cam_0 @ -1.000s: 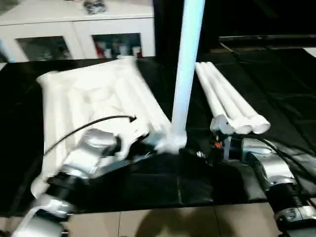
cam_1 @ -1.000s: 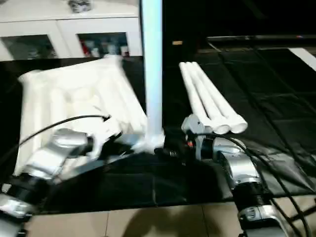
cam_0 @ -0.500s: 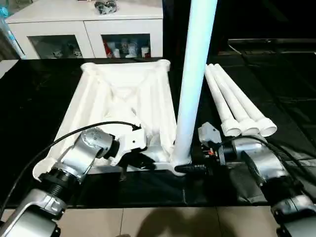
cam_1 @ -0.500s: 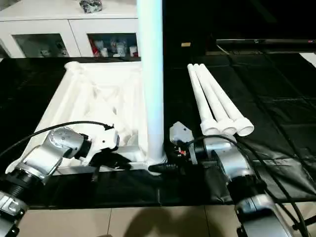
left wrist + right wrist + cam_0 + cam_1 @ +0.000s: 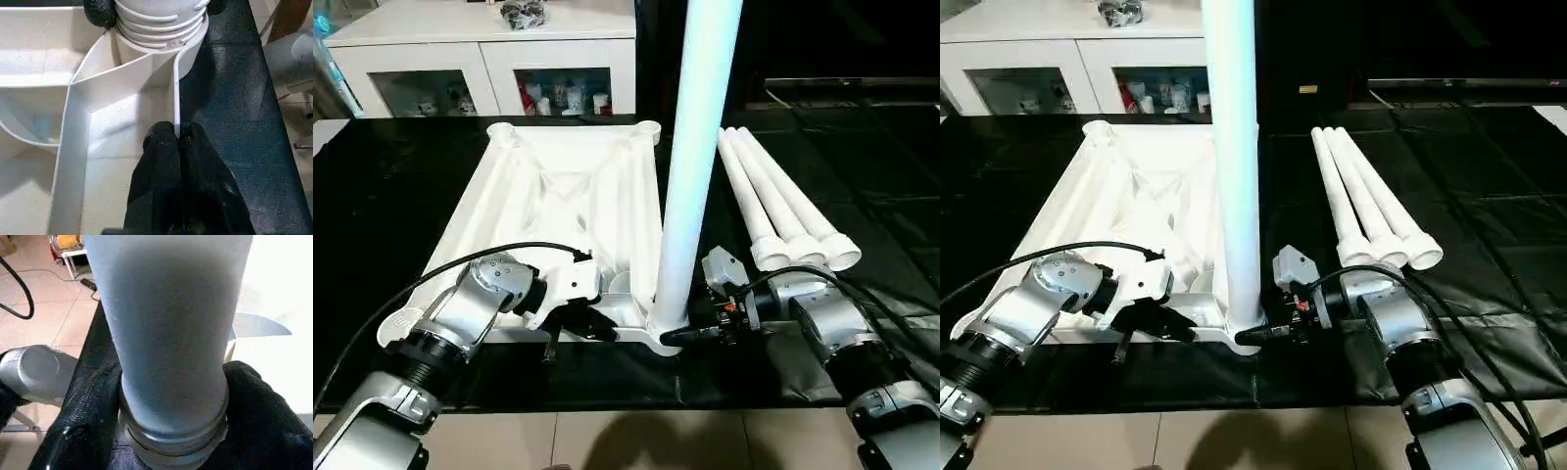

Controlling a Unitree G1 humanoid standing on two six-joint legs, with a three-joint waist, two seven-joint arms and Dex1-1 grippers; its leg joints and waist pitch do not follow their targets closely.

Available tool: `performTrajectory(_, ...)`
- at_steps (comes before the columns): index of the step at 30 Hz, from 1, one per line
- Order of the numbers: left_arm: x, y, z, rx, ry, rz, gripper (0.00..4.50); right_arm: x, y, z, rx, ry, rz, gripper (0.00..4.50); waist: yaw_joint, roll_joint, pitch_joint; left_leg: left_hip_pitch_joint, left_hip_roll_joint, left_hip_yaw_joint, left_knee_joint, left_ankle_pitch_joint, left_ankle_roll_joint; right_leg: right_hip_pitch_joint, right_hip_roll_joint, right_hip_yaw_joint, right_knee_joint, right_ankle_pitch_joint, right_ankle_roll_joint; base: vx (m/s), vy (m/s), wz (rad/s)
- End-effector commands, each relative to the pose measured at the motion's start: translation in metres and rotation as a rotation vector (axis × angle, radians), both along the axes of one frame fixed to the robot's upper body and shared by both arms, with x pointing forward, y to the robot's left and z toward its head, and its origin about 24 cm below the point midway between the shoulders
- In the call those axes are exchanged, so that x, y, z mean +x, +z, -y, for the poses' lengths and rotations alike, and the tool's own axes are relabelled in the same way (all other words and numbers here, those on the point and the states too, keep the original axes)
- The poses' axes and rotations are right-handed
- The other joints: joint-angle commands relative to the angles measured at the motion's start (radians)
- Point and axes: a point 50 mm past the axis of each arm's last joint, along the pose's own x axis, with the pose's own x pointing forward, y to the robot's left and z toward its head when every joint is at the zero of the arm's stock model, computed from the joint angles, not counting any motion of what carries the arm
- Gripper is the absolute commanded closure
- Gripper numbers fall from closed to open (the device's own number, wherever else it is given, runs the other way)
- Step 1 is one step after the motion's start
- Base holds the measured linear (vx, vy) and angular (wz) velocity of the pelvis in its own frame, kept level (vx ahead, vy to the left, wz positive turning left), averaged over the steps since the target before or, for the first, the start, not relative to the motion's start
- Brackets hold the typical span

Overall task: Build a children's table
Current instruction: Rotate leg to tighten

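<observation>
Head views: white ribbed plastic tabletop (image 5: 558, 211) is laid underside-up on black cloth (image 5: 862, 176), w/ a white tubular leg (image 5: 690, 166) stood upright in the corner socket nearest the grippers; three spare white legs (image 5: 1366, 211) lie beyond the right gripper (image 5: 1268, 331). L wrist view: left gripper (image 5: 177, 142) is pinched together on the tabletop's thin edge wall, just short of that socket. R wrist view: right gripper's black fingers (image 5: 259, 401) are clamped round the upright leg's threaded base.

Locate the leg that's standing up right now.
The upright leg stands in the table top's near right corner socket, the right gripper clamped round its base, three spare legs lying to its right.
</observation>
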Motion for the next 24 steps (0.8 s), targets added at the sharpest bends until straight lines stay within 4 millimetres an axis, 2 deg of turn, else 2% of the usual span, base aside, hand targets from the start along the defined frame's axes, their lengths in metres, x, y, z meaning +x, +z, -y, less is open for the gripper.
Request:
performTrajectory(1, -0.008, -0.011, 0.003, 0.065, -0.084, -0.065, 4.50, 0.004, 0.007, -0.005, 0.024, 0.011, 0.008, 1.75, -0.006, -0.001, -0.067, 0.006, 0.006, 0.013, -0.062, -0.189, 0.071, 0.061, -0.027, 0.023, -0.055, -0.137, -0.272, 0.000, 0.000, 0.00)
performTrajectory(6, -0.005, -0.011, 0.007, 0.033, -0.039, -0.074, 4.50, -0.002, 0.003, -0.009, 0.064, 0.008, -0.023, 1.78, -0.007, -0.004, -0.068, 0.005, 0.006, 0.014, -0.062, -0.181, 0.073, 0.062, -0.026, 0.023, -0.052, -0.111, -0.279, 0.000, 0.000, 0.00)
performTrajectory(8, -0.001, -0.010, 0.010, 0.013, 0.011, -0.076, 4.50, -0.004, 0.001, -0.012, 0.087, -0.018, -0.033, 1.78, -0.007, -0.005, -0.065, 0.007, 0.007, 0.015, -0.064, -0.192, 0.069, 0.061, -0.025, 0.024, -0.056, -0.131, -0.277, 0.000, 0.000, 0.00)
performTrajectory(9, 0.003, -0.009, 0.014, -0.011, 0.082, -0.072, 4.50, -0.005, -0.003, -0.018, 0.105, -0.070, -0.032, 1.78, -0.006, -0.002, -0.063, 0.006, 0.007, 0.014, -0.066, -0.198, 0.064, 0.061, -0.026, 0.024, -0.058, -0.151, -0.268, 0.000, 0.000, 0.00)
performTrajectory(10, 0.005, -0.009, 0.016, -0.019, 0.111, -0.069, 4.50, -0.005, -0.004, -0.020, 0.110, -0.095, -0.028, 1.78, -0.007, -0.002, -0.059, 0.009, 0.007, 0.014, -0.069, -0.224, 0.056, 0.057, -0.027, 0.024, -0.064, -0.200, -0.259, 0.000, 0.000, 0.00)
performTrajectory(11, 0.011, -0.007, 0.021, -0.048, 0.193, -0.062, 4.50, -0.003, -0.009, -0.027, 0.115, -0.181, -0.019, 1.78, -0.010, -0.003, -0.057, 0.007, 0.006, 0.014, -0.071, -0.242, 0.049, 0.060, -0.028, 0.023, -0.067, -0.233, -0.250, 0.000, 0.000, 0.00)
performTrajectory(12, 0.013, -0.007, 0.023, -0.062, 0.230, -0.059, 4.50, -0.001, -0.011, -0.030, 0.118, -0.223, -0.020, 1.78, -0.014, 0.000, -0.051, 0.011, 0.003, 0.013, -0.075, -0.282, 0.030, 0.057, -0.029, 0.023, -0.075, -0.316, -0.226, 0.000, 0.000, 0.00)
performTrajectory(13, 0.019, -0.004, 0.031, -0.104, 0.331, -0.060, 4.50, 0.003, -0.016, -0.040, 0.132, -0.339, -0.038, 1.78, -0.020, -0.002, -0.048, 0.013, 0.002, 0.013, -0.077, -0.304, 0.019, 0.056, -0.029, 0.023, -0.080, -0.366, -0.210, 0.000, 0.000, 0.00)
performTrajectory(14, 0.021, -0.003, 0.036, -0.132, 0.386, -0.068, 4.50, 0.005, -0.017, -0.047, 0.151, -0.402, -0.047, 1.78, -0.026, -0.005, -0.046, 0.018, -0.002, 0.008, -0.078, -0.334, 0.000, 0.054, -0.032, 0.021, -0.089, -0.454, -0.180, 0.000, 0.000, 0.00)
performTrajectory(15, 0.021, -0.003, 0.036, -0.133, 0.387, -0.068, 4.50, 0.005, -0.017, -0.047, 0.152, -0.404, -0.047, 1.78, -0.033, -0.009, -0.048, 0.019, -0.004, 0.007, -0.078, -0.336, -0.005, 0.056, -0.032, 0.022, -0.090, -0.471, -0.168, 0.000, 0.000, 0.00)
performTrajectory(16, 0.024, -0.002, 0.045, -0.171, 0.461, -0.081, 4.50, 0.012, -0.019, -0.059, 0.181, -0.527, -0.088, 1.78, -0.045, -0.011, -0.048, 0.011, -0.007, 0.002, -0.082, -0.327, -0.003, 0.060, -0.030, 0.020, -0.092, -0.494, -0.148, 0.000, 0.000, 0.00)
performTrajectory(17, 0.026, -0.002, 0.048, -0.184, 0.494, -0.087, 4.50, 0.015, -0.020, -0.064, 0.183, -0.580, -0.104, 1.78, -0.056, -0.008, -0.048, 0.009, -0.008, 0.000, -0.081, -0.325, -0.001, 0.056, -0.031, 0.020, -0.095, -0.506, -0.141, 0.000, 0.000, 0.00)
performTrajectory(18, 0.032, 0.000, 0.055, -0.214, 0.589, -0.074, 4.50, 0.020, -0.022, -0.071, 0.162, -0.661, -0.111, 1.78, -0.067, -0.013, -0.049, 0.001, -0.012, -0.002, -0.080, -0.317, 0.002, 0.062, -0.030, 0.017, -0.095, -0.516, -0.132, 0.000, 0.000, 0.00)
performTrajectory(19, 0.035, 0.001, 0.057, -0.226, 0.629, -0.070, 4.50, 0.022, -0.023, -0.074, 0.151, -0.690, -0.108, 1.78, -0.072, -0.010, -0.048, 0.001, -0.014, -0.001, -0.078, -0.315, 0.001, 0.057, -0.029, 0.016, -0.097, -0.526, -0.130, 0.000, 0.000, 0.00)
performTrajectory(20, 0.039, 0.002, 0.061, -0.246, 0.683, -0.061, 4.50, 0.025, -0.023, -0.077, 0.134, -0.729, -0.090, 1.78, -0.075, -0.013, -0.050, 0.009, -0.016, 0.000, -0.074, -0.329, 0.009, 0.050, -0.027, 0.014, -0.107, -0.549, -0.119, 0.000, 0.000, 0.00)
performTrajectory(21, 0.040, 0.003, 0.062, -0.252, 0.698, -0.055, 4.50, 0.026, -0.023, -0.077, 0.132, -0.737, -0.086, 1.78, -0.077, -0.011, -0.050, 0.015, -0.016, 0.002, -0.071, -0.334, 0.014, 0.044, -0.027, 0.015, -0.109, -0.550, -0.122, 0.000, 0.000, 0.00)
performTrajectory(22, 0.044, 0.006, 0.065, -0.279, 0.753, -0.040, 4.50, 0.028, -0.022, -0.078, 0.124, -0.769, -0.073, 1.78, -0.080, -0.019, -0.053, 0.007, -0.015, 0.002, -0.073, -0.312, 0.033, 0.050, -0.025, 0.015, -0.109, -0.503, -0.133, 0.000, 0.000, 0.00)
performTrajectory(23, 0.044, 0.006, 0.066, -0.287, 0.766, -0.038, 4.50, 0.029, -0.022, -0.078, 0.122, -0.778, -0.070, 1.78, -0.079, -0.015, -0.052, 0.005, -0.015, 0.002, -0.074, -0.308, 0.036, 0.049, -0.023, 0.015, -0.105, -0.488, -0.137, 0.000, 0.000, 0.00)
performTrajectory(24, 0.046, 0.010, 0.072, -0.303, 0.794, -0.011, 4.50, 0.032, -0.020, -0.078, 0.116, -0.812, -0.050, 1.78, -0.077, -0.022, -0.055, 0.006, -0.011, 0.004, -0.073, -0.296, 0.044, 0.048, -0.023, 0.016, -0.105, -0.452, -0.146, 0.000, 0.000, 0.00)
